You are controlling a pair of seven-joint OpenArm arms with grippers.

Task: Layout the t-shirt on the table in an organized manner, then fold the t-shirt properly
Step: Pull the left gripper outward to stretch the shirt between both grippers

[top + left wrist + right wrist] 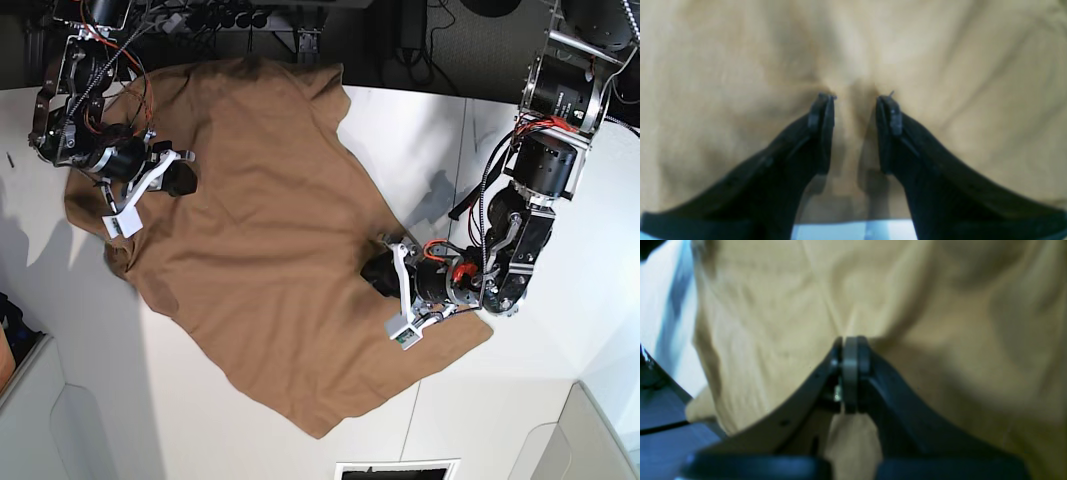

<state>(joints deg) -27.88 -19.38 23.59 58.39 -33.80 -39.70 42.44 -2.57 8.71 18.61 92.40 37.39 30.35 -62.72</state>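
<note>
Left wrist view: the left gripper has its fingers partly apart, tips pressed down on the t-shirt with a raised ridge of cloth between them; whether they grip it I cannot tell. A strip of the table shows below.

Right wrist view: the right gripper has its fingers pressed together, pinching a fold of the t-shirt.

Base view: the t-shirt lies spread and slanted on the white table, the right gripper near its upper left, the left gripper by its right edge.
</note>
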